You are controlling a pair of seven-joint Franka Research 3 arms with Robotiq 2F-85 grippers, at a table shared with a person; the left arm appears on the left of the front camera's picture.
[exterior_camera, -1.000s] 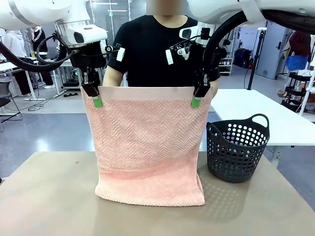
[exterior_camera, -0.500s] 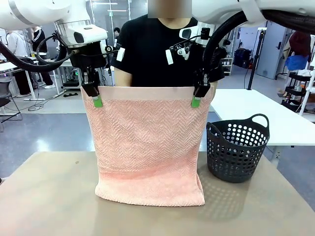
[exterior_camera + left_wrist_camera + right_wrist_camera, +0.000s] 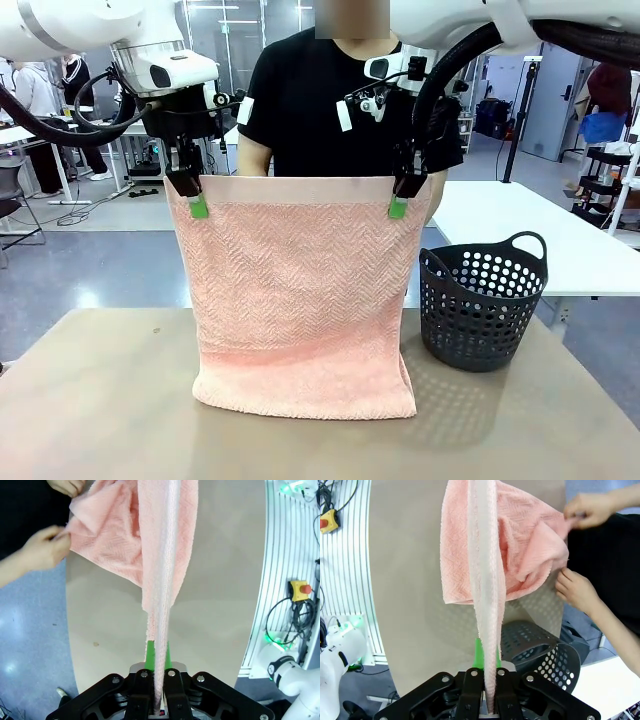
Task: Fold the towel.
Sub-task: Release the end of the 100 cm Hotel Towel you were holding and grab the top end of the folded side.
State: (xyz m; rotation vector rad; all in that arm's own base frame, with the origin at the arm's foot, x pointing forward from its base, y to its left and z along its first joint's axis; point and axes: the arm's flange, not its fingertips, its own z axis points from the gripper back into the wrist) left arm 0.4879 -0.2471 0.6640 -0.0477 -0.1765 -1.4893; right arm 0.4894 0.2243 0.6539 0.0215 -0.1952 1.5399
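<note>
Both sets of jaws clench the towel (image 3: 300, 290) at its top corners. Keep that edge level and taut while the person's hands (image 3: 590, 509) hold the lower corners behind.

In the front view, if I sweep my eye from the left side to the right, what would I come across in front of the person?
left gripper pinching one top corner → pink towel hanging down to the table → right gripper pinching the other top corner → dark perforated basket
</note>
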